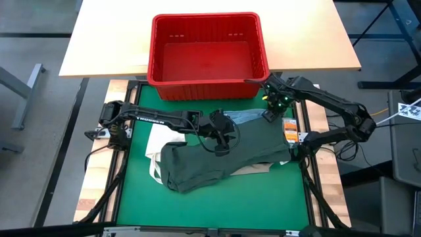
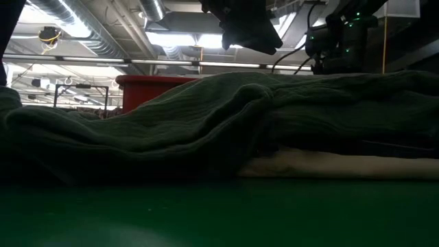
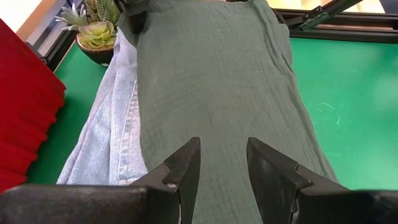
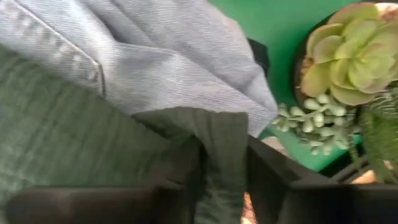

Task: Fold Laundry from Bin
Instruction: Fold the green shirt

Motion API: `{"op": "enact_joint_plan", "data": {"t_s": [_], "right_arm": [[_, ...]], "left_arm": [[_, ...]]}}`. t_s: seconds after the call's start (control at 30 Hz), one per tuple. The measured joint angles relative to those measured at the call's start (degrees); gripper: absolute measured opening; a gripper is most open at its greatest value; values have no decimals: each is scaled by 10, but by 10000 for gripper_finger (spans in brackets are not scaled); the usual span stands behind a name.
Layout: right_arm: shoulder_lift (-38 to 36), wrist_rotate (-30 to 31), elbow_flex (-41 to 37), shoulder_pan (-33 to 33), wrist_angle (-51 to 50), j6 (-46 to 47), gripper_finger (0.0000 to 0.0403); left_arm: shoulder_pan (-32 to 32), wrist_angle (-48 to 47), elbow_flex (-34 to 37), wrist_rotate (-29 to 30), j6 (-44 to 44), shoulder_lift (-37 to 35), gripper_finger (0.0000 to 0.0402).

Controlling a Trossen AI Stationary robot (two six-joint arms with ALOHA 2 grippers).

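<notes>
A dark olive-green garment (image 1: 223, 158) lies spread across the green mat, covering light blue jeans (image 3: 112, 137) and a beige piece (image 2: 329, 165) that shows under its near edge. The red bin (image 1: 158, 52) stands beyond the mat's far edge with no laundry showing in it. My left gripper (image 3: 222, 146) hangs open above the middle of the green garment, clear of it. At the garment's far right corner, my right gripper (image 4: 225, 149) is shut on the cloth. My right gripper pinches a bunched fold (image 4: 217, 127) at the olive-green garment's far right corner between its two fingers. It comes from above, pointing down. The rest of the garment lies slack on the jeans and the mat.
A potted succulent (image 4: 348, 56) stands on the mat right beside my right gripper, by the far right corner. A white piece with straps (image 1: 156, 141) sticks out from under the garment's left end. Bare green mat (image 1: 217, 210) lies toward the near edge.
</notes>
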State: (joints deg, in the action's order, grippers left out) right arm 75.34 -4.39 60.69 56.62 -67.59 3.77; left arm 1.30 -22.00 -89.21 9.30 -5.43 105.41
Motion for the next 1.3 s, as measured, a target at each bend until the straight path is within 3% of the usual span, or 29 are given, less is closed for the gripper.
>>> {"op": "enact_joint_plan", "data": {"t_s": [0.17, 0.33, 0.47, 0.73, 1.03, 1.3], "right_arm": [[-12, 16, 0, 0, 1, -24, 11], [-32, 54, 22, 0, -12, -26, 23], [-54, 59, 51, 0, -16, -26, 5], [-92, 15, 98, 0, -15, -11, 5], [-103, -12, 99, 0, -16, -11, 8], [-103, -12, 99, 0, -16, -11, 9]], "left_arm": [[0, 0, 0, 0, 0, 0, 126], [0, 0, 0, 0, 0, 0, 126], [0, 0, 0, 0, 0, 0, 126], [-3, 31, 0, 5, 1, 0, 126], [-22, 175, 0, 5, 0, 12, 126], [-56, 327, 0, 4, 0, 80, 126]]}}
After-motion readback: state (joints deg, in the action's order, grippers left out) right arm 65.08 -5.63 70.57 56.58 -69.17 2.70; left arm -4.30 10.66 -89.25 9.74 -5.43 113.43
